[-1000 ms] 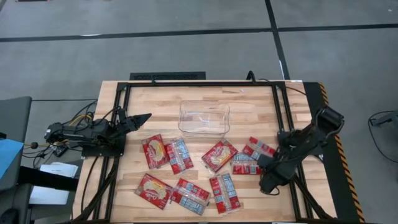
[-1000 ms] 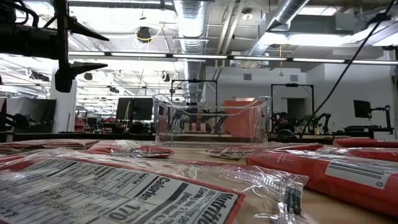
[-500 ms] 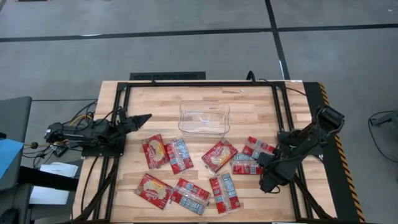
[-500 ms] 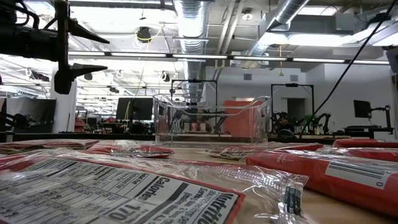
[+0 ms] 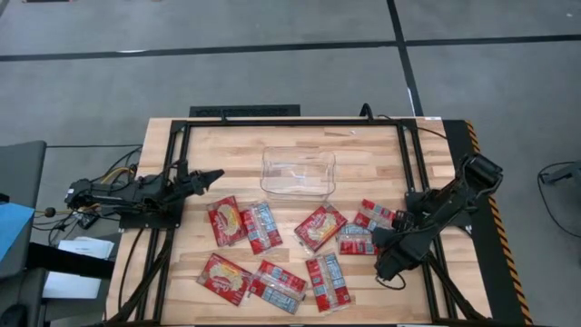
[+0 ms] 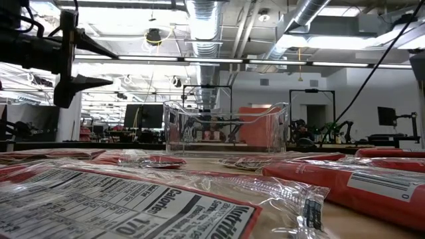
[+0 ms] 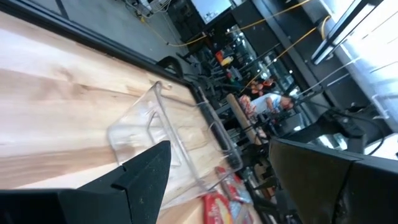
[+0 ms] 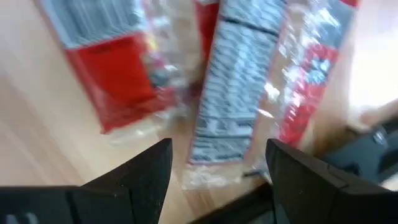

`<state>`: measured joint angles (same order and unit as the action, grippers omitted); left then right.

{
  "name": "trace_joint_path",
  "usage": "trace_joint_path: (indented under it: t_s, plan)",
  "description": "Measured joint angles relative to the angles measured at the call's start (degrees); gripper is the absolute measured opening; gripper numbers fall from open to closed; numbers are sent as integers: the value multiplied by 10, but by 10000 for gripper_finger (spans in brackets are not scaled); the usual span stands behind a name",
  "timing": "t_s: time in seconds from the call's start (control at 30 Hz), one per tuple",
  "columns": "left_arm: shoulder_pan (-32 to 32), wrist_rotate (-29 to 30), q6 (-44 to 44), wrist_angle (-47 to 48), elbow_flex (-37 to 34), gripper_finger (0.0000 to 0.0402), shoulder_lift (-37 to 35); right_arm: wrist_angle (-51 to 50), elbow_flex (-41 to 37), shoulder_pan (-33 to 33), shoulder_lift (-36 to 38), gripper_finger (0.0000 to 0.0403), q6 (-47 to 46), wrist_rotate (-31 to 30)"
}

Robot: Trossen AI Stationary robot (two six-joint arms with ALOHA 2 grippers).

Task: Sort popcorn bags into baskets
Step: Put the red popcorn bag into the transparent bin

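The clear basket [image 5: 298,173] stands empty on the wooden tabletop [image 5: 363,154], near its far middle. In front of it 8 popcorn bags [image 5: 320,226] lie flat on the wood. 2 bags [image 5: 243,223] lie side by side to the left, 3 more lie in the near row, and 2 overlapping bags [image 5: 368,229] lie on the right.

The left gripper [image 5: 211,174] hangs over the left edge of the tabletop and points toward the basket, well apart from it. Its fingers [image 7: 146,171] are open and hold nothing; between them the left wrist view shows the basket [image 7: 168,146].

The right gripper [image 5: 379,238] is low over the right side, just beside the 2 overlapping bags. Its fingers [image 8: 149,171] are spread open and empty, and a bag with a printed white panel [image 8: 233,106] lies under the gap between them.
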<state>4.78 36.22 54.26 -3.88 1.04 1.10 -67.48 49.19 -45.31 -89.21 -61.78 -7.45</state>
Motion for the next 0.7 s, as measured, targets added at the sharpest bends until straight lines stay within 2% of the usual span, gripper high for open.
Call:
trace_joint_path:
  t_s: [0.17,0.43,0.7]
  plan:
    - [0,0,0,4,0,263,0,58,0,13,0,282,52,-2]
    - [0,0,0,4,0,263,0,36,-4,18,-5,282,49,-36]
    - [0,1,-7,4,0,263,0,65,-55,20,-5,282,28,-32]
